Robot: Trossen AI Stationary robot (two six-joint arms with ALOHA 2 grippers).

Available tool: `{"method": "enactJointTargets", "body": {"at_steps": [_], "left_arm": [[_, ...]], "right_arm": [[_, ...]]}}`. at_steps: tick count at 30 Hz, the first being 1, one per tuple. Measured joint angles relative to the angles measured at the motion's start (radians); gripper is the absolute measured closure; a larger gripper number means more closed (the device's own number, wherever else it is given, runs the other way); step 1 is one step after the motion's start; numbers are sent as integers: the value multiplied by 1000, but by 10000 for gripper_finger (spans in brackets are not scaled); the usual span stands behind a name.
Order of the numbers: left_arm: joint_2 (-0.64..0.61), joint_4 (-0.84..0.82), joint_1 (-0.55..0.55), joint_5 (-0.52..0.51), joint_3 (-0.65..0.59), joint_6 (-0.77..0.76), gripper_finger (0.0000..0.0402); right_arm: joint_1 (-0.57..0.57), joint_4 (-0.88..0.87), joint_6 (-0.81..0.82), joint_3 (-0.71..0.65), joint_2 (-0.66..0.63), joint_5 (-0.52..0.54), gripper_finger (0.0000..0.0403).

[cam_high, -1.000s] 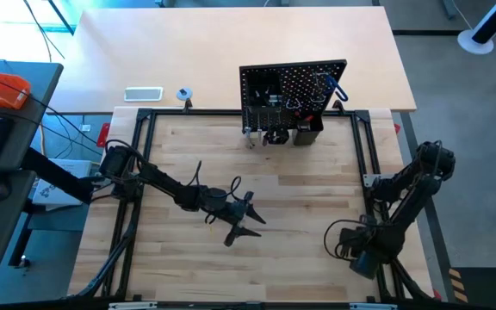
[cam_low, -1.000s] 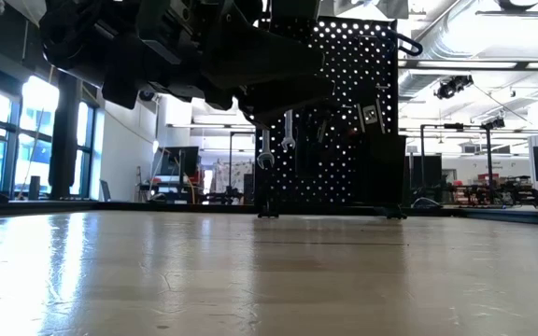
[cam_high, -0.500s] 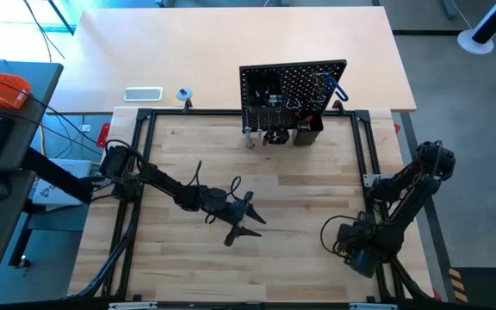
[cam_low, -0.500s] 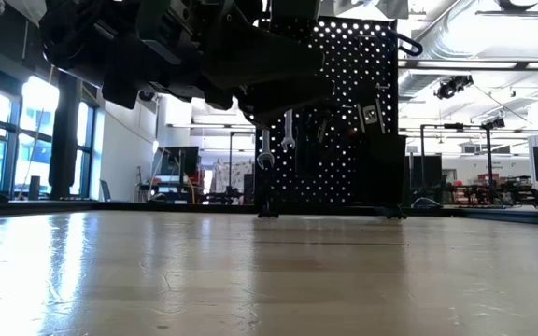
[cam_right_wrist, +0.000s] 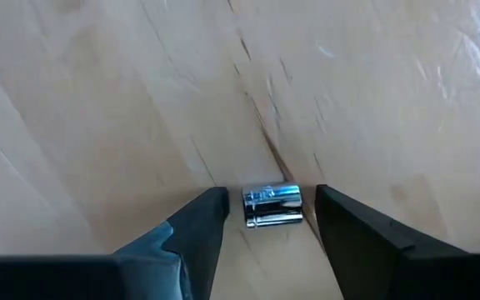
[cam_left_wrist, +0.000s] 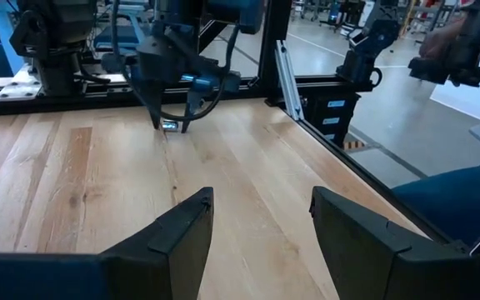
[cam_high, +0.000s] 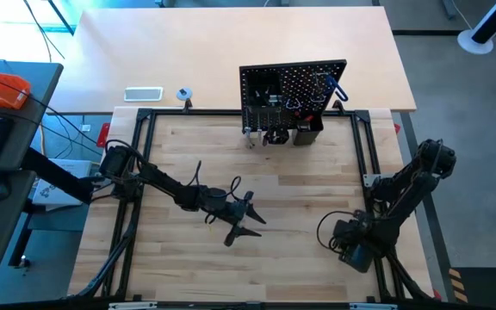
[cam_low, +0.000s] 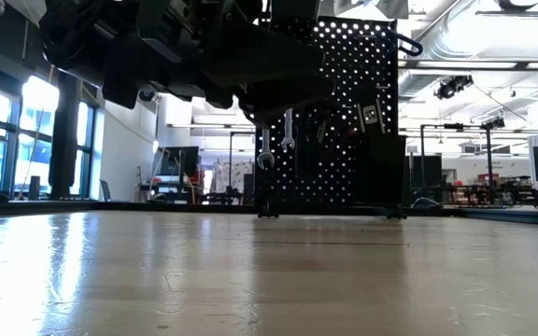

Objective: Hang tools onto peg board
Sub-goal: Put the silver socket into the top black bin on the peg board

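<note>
Right gripper (cam_right_wrist: 265, 225) was open, empty, straddling a small silver socket (cam_right_wrist: 272, 206) on the surface; socket lay crosswise between fingers. Left gripper (cam_left_wrist: 261, 221) open, empty, far off.

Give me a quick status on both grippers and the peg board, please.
Left gripper open, empty, mid-table. Right gripper open, straddling a small silver socket on the wood. Peg board upright at far edge, tools hanging. Nothing in the way.
</note>
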Motion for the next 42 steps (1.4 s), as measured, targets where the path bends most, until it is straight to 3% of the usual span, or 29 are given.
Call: {"method": "enactJointTargets", "body": {"at_steps": [5,11,24,32,42], "left_arm": [[0,-6,-2,0,0,0,204],[0,-6,-2,0,0,0,204],[0,-7,-2,0,0,8,204],[0,-8,-2,0,0,1,204],[0,-65,-2,0,0,-18,204]], "right_arm": [[-24,1,-24,-9,-1,-35,237],[-26,-1,-62,-3,-1,-67,337],[-56,-136,-84,99,6,-57,337],[-144,-271,-174,266,4,158,337],[-319,-451,-439,520,3,501,337]]}}
